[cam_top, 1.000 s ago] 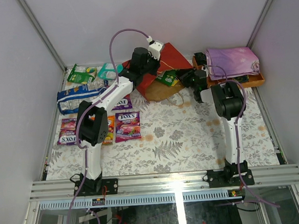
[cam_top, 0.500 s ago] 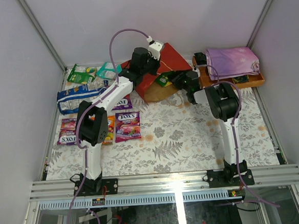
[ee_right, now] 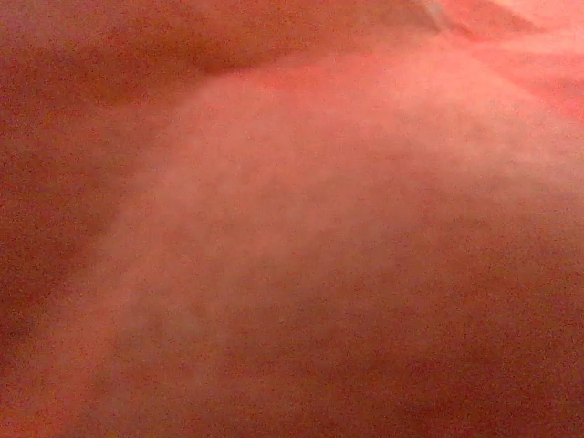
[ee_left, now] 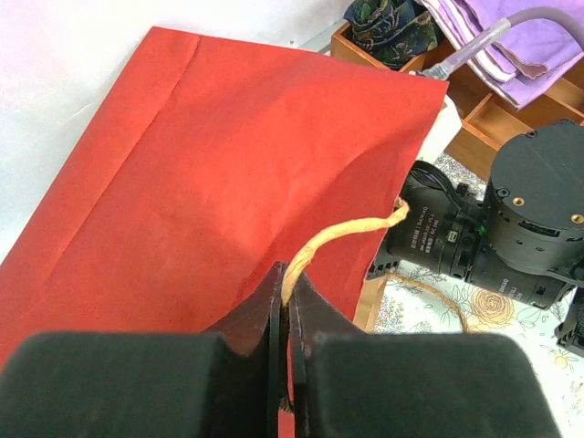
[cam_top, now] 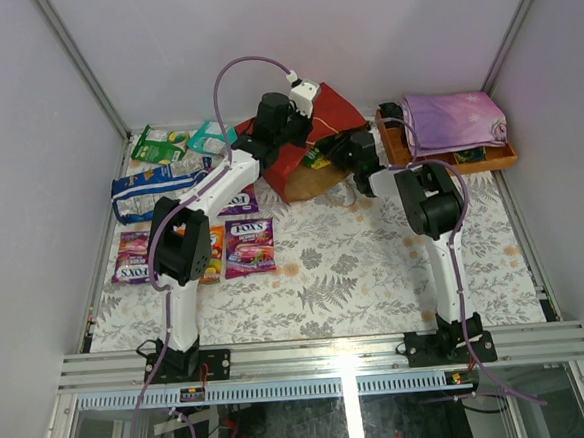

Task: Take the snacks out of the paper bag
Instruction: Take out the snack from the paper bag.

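As the left claw [ee_left: 285, 285] pinches the paper bag's [ee_left: 210, 182] string handle [ee_left: 336, 241], right claw's [cam_top: 330, 156] state is unclear.

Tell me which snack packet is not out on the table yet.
The green packet at the paper bag's mouth; the other packets lie flat left of the bag.

The left hand [ee_left: 286, 285] pinches a string handle [ee_left: 339, 239] of the red paper bag [ee_left: 201, 182].
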